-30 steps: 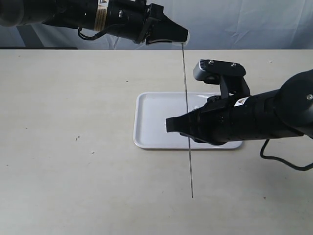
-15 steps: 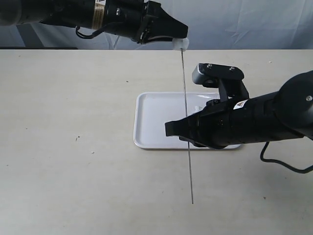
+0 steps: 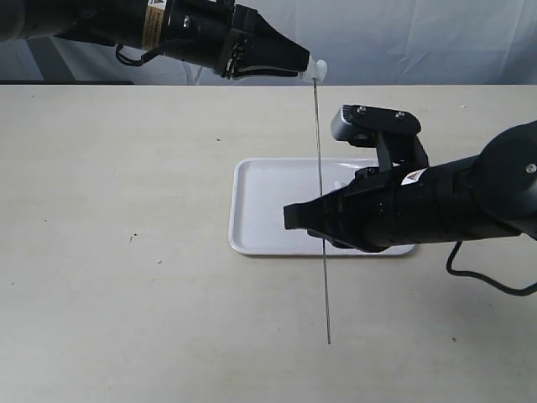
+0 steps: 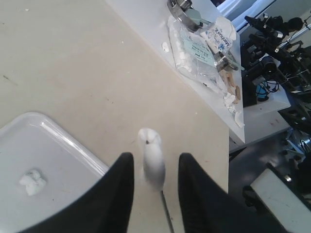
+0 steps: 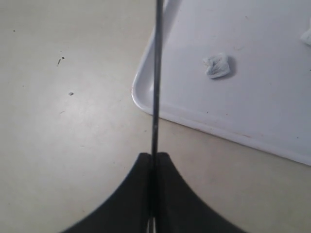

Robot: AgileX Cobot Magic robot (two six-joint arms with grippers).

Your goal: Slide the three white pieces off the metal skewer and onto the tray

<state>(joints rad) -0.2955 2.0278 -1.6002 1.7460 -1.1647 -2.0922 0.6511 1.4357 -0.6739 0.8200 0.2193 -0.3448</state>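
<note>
Right hand (image 5: 153, 158) clenched on skewer (image 3: 322, 277). Left hand (image 4: 156, 160) released, fingers (image 4: 119, 194) flanking white piece (image 4: 151, 145) on skewer tip, gaps both sides. Loose pieces (image 5: 217, 65) lying in tray (image 3: 252, 210) on bench (image 3: 126, 294).

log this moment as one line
right gripper: shut on metal skewer | left gripper: open, straddling white piece on skewer end | tray: two loose pieces visible

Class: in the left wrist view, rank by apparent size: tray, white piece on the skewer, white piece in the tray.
1. tray, partly in frame.
2. white piece on the skewer; nearer the camera, so real size unsure.
3. white piece in the tray.
</note>
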